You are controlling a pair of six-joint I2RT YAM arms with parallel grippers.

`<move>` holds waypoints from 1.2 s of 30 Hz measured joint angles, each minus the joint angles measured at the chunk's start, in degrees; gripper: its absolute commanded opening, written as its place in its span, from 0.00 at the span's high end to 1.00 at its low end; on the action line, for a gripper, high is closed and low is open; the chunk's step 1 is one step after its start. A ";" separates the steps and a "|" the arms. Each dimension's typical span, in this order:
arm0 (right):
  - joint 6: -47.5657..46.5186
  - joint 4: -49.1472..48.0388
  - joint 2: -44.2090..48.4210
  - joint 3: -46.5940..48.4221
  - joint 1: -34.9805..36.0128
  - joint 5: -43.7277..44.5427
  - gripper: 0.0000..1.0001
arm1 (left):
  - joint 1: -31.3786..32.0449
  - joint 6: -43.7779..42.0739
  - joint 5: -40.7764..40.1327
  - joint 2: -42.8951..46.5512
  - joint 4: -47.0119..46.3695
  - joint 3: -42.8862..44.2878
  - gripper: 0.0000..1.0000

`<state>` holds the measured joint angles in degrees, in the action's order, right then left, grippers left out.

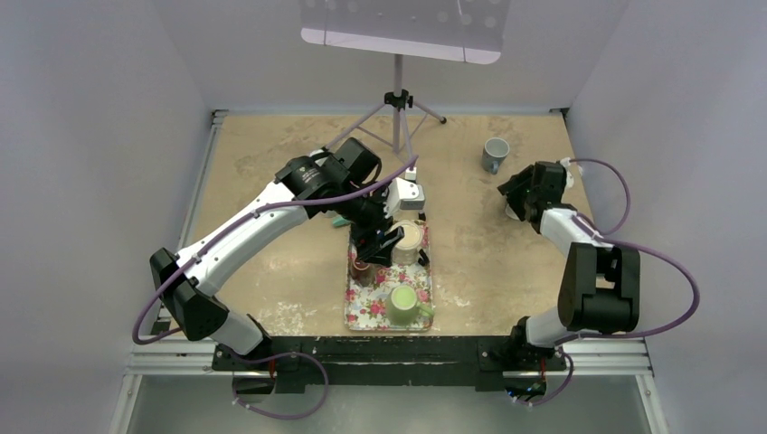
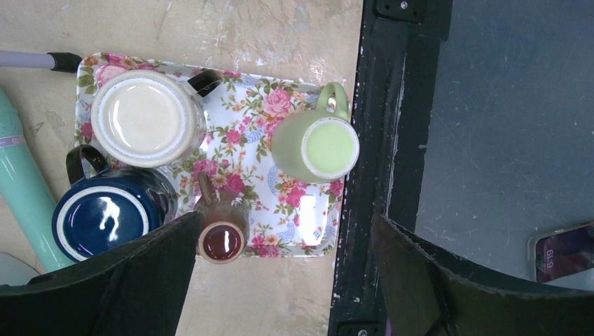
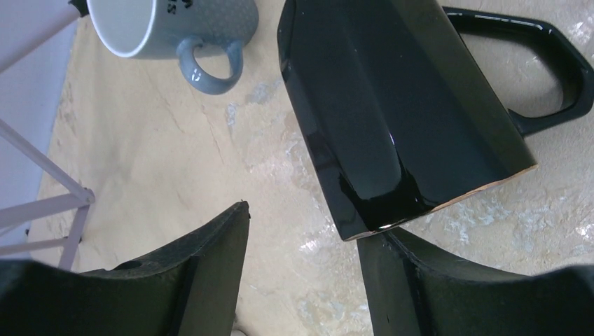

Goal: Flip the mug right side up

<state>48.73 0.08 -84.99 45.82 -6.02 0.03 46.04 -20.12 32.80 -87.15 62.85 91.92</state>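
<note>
A glossy black mug (image 3: 406, 119) lies on its side on the table, its handle (image 3: 553, 77) up to the right and its gold-edged rim towards my right gripper. My right gripper (image 3: 308, 224) is open just beside it; the right finger (image 3: 434, 287) sits at the mug's rim, the left finger (image 3: 203, 266) over bare table. In the top view the right gripper (image 1: 516, 201) hides the black mug. My left gripper (image 1: 380, 249) hovers open and empty over the floral tray (image 2: 308, 231).
A grey mug (image 1: 495, 154) sits beyond the right gripper, also in the right wrist view (image 3: 175, 28). The tray (image 1: 362, 312) holds a green mug (image 2: 316, 143), a cream mug (image 2: 143, 117), a blue mug (image 2: 101, 217) and a small brown cup (image 2: 223, 234). A tripod (image 1: 396, 117) stands at the back.
</note>
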 measured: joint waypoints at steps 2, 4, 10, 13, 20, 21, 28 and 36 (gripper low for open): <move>0.04 -0.90 -0.02 0.02 0.00 0.55 0.39 | -0.07 0.00 0.00 0.02 0.00 -0.02 0.05; 0.00 -2.16 -0.13 0.02 -0.04 0.72 0.40 | -0.17 0.00 -0.02 0.02 0.00 -0.02 0.05; -0.55 -5.73 -5.22 1.42 -0.59 1.64 0.53 | -0.26 -0.02 -0.11 0.02 0.00 -0.02 0.05; -1.66 -5.31 -8.31 3.37 -0.85 3.58 0.64 | -0.26 -0.04 -0.22 0.00 0.00 -0.04 0.05; -4.44 -4.37 -9.55 8.94 -1.25 7.85 0.67 | -0.28 -0.46 -0.48 0.00 0.00 -1.18 0.05; -4.61 -4.59 -9.55 9.44 -1.40 8.04 0.67 | -0.28 -0.46 -0.50 0.00 0.00 -1.20 0.05; -2.32 -8.96 -11.08 9.22 -3.19 7.89 0.76 | -0.28 -0.48 -0.66 0.00 -0.07 -1.66 0.05; -1.99 -8.96 -17.97 15.74 -3.82 6.25 1.00 | -0.35 -0.52 -1.16 0.07 -0.09 -2.10 0.05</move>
<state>46.74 -8.88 -102.96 61.56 -9.85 6.28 45.69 -20.64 31.64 -87.09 62.76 89.82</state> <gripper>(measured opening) 0.038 0.949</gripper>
